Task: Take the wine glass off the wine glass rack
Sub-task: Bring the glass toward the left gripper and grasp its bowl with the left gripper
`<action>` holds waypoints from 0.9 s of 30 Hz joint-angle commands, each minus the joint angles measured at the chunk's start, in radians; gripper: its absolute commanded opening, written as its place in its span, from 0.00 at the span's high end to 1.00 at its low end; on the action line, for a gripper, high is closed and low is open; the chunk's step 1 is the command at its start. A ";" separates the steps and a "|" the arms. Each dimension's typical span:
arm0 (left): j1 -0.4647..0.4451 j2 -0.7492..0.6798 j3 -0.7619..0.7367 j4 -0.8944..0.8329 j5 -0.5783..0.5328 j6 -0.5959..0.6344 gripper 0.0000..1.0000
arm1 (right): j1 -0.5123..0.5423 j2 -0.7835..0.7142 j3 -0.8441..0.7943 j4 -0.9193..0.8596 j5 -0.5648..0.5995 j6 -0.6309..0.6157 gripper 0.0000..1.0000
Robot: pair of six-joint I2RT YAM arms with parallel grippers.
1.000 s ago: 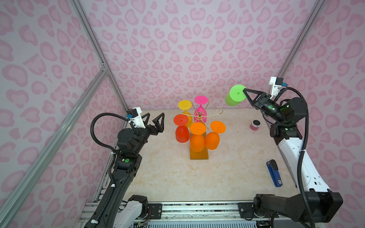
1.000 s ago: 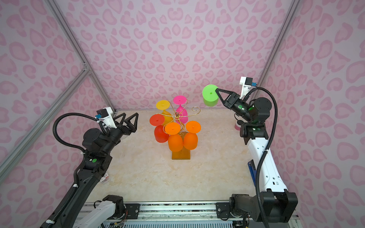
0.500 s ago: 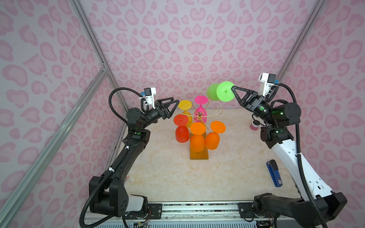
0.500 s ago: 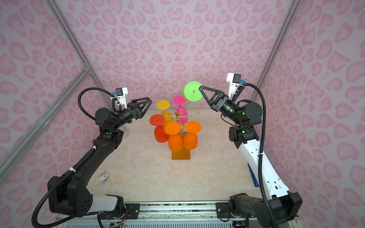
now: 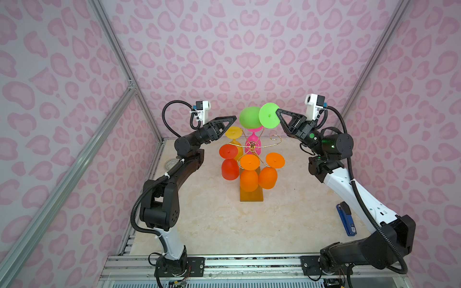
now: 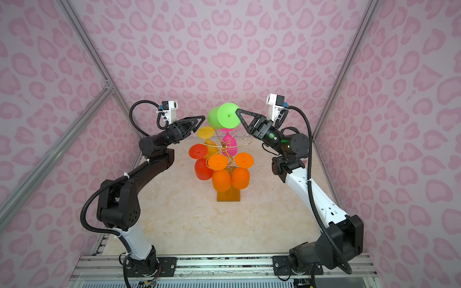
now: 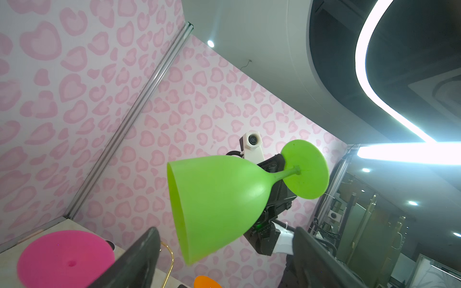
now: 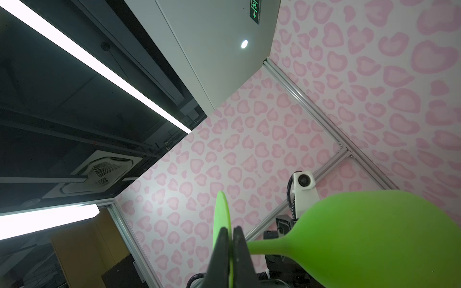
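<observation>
My left pincer [image 5: 231, 119] stands wide above the left side of the wine glass rack [image 5: 251, 196], its tips near the bowl of the green wine glass [image 5: 250, 118]. That glass lies sideways in the air above the rack, clear of the wire arms. My right pincer [image 5: 277, 112] is clamped on the rim of its foot.

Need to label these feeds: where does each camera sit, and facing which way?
Top views: high behind the arms, looking down on the thin gold wire wine glass rack; both show.
Left wrist: on left arm, looking up past its open fingers at the bright green wine glass.
Right wrist: on right arm, looking up along shut fingers pinching that glass's foot.
Shared: both wrist views show the glass.
</observation>
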 commanded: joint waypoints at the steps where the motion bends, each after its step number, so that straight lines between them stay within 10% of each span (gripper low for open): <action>1: -0.009 0.013 0.004 0.076 0.017 -0.023 0.15 | 0.011 0.016 0.013 0.071 0.002 0.021 1.00; 12: -0.027 -0.008 -0.006 0.075 0.022 -0.022 0.25 | 0.032 0.094 0.027 0.183 0.011 0.117 1.00; 27: -0.029 -0.063 -0.041 0.077 0.014 -0.017 0.72 | 0.005 0.206 0.053 0.374 0.033 0.313 1.00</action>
